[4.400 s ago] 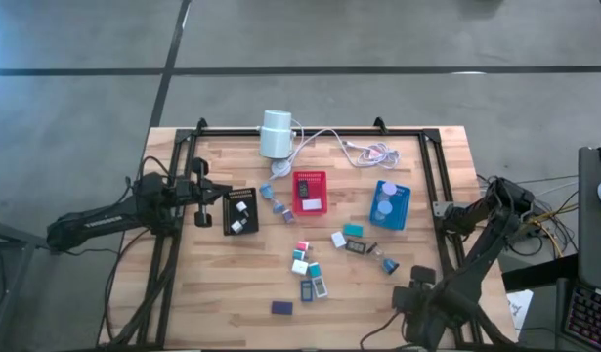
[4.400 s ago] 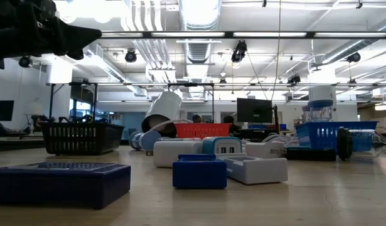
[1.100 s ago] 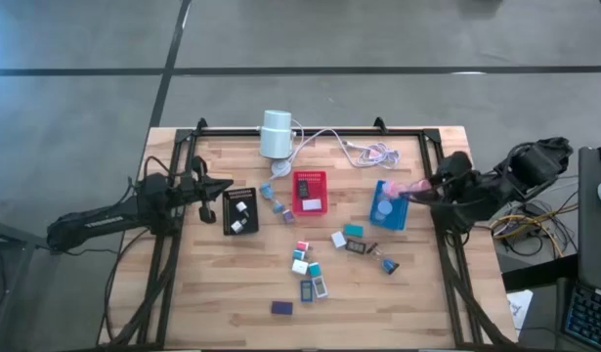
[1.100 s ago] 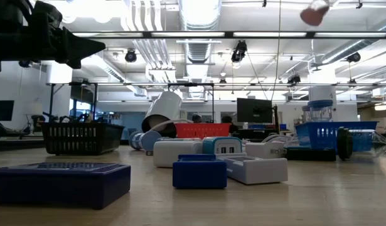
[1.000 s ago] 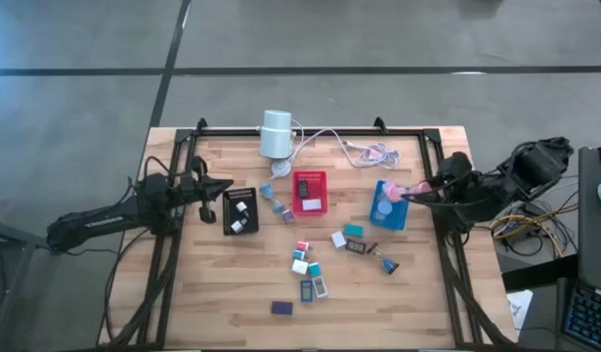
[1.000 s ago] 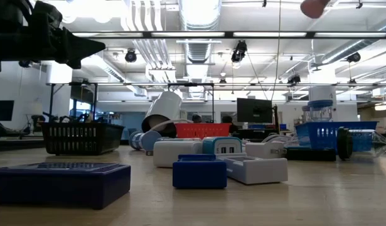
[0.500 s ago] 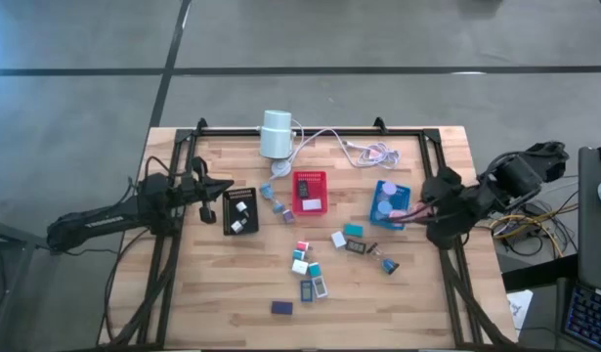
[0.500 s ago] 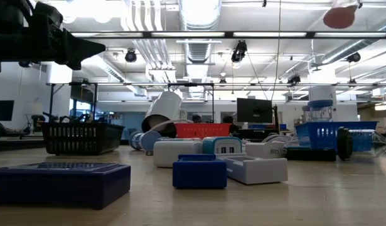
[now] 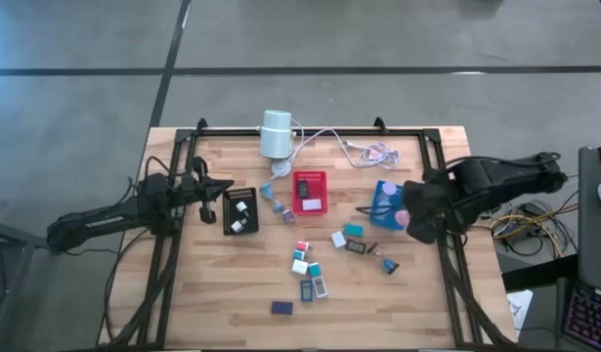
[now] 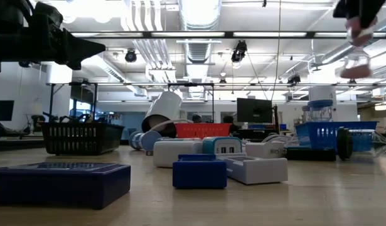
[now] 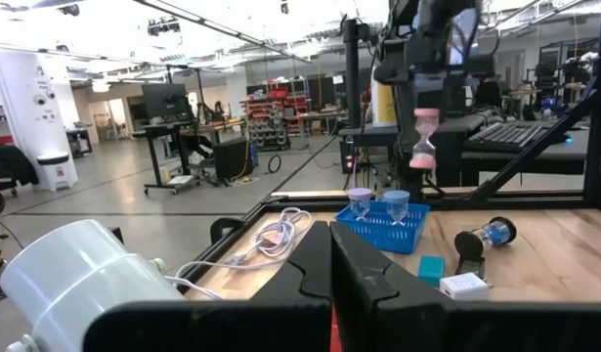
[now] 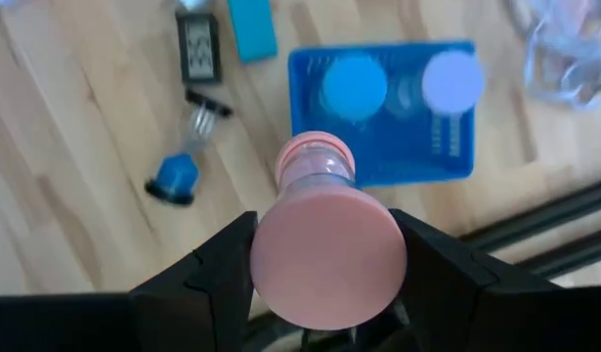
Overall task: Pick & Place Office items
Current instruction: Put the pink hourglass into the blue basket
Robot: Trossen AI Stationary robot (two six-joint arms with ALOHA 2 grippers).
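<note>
Fingers (image 12: 222, 269) of the right gripper (image 12: 324, 293) clamp one pink hourglass (image 12: 324, 240), round-capped with a narrow waist, above the blue tray (image 12: 378, 112) holding two more, blue and lilac. One blue hourglass (image 12: 183, 156) lies on the table (image 9: 222, 284) nearby. The left gripper (image 9: 214, 188), fingers closed on nothing, hangs beside the black tray (image 9: 240, 211) with two white blocks.

left pincer (image 9: 229, 189) closed, right pincer (image 9: 406, 217) gripping
</note>
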